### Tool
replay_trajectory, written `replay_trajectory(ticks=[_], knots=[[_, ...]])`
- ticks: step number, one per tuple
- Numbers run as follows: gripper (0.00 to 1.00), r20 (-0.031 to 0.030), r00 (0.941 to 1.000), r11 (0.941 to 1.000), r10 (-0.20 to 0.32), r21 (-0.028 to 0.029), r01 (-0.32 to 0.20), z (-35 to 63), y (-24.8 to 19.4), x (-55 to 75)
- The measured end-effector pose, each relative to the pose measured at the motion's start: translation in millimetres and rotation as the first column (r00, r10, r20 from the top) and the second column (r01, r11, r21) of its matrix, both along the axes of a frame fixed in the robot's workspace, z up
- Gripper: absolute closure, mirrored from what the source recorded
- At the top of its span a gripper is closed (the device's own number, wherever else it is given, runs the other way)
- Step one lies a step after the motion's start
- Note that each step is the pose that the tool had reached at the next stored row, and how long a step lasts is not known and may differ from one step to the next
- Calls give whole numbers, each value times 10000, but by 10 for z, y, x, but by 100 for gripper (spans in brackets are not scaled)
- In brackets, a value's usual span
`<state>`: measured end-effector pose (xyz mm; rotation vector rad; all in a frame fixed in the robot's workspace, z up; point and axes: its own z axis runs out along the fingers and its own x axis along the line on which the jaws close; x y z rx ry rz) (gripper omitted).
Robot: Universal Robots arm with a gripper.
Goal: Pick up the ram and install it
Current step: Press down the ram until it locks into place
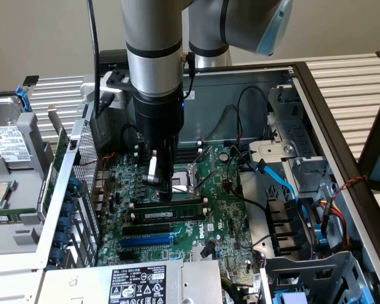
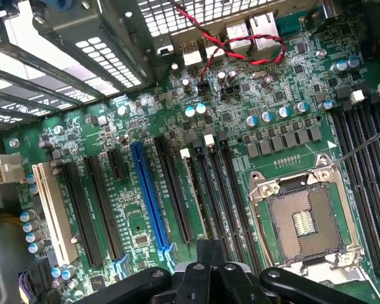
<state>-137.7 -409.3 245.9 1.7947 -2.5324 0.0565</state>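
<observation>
Where the ram sits: the ram (image 1: pixel 177 215) stands on edge in a long memory slot on the motherboard (image 1: pixel 218 215), at about 7 o'clock from the CPU socket (image 1: pixel 190 177) in the exterior view; its white label faces the camera.
Ram from the wrist: the ram (image 2: pixel 195 190) shows edge-on as a pale strip in one slot, with empty black memory slots (image 2: pixel 225 190) just beside it toward the CPU socket (image 2: pixel 304 221).
Seating: I cannot tell whether the stick is fully pressed home.
Pincer: the pincer (image 1: pixel 159 183) hangs just above the board at about 11 o'clock from the ram, near the socket; in the wrist view the pincer (image 2: pixel 210 253) has its dark fingertips drawn together with nothing between them.
Contact: the pincer looks apart from the ram, not touching it.
Blue expansion slot: the blue slot (image 1: pixel 149 240) lies at about 7 o'clock from the ram, parallel to it.
Arm: the silver arm (image 1: pixel 153 50) comes straight down from 12 o'clock.
Case: the open computer case (image 1: pixel 316 95) surrounds the board.
Cables: blue cables (image 1: pixel 285 183) run at 3 o'clock from the socket.
</observation>
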Motion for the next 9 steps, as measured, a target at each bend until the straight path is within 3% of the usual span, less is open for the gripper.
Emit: replay_trajectory(ticks=[9], knots=[[89, 6, 9929, 9929, -1186, 0, 1186, 0, 0, 0]])
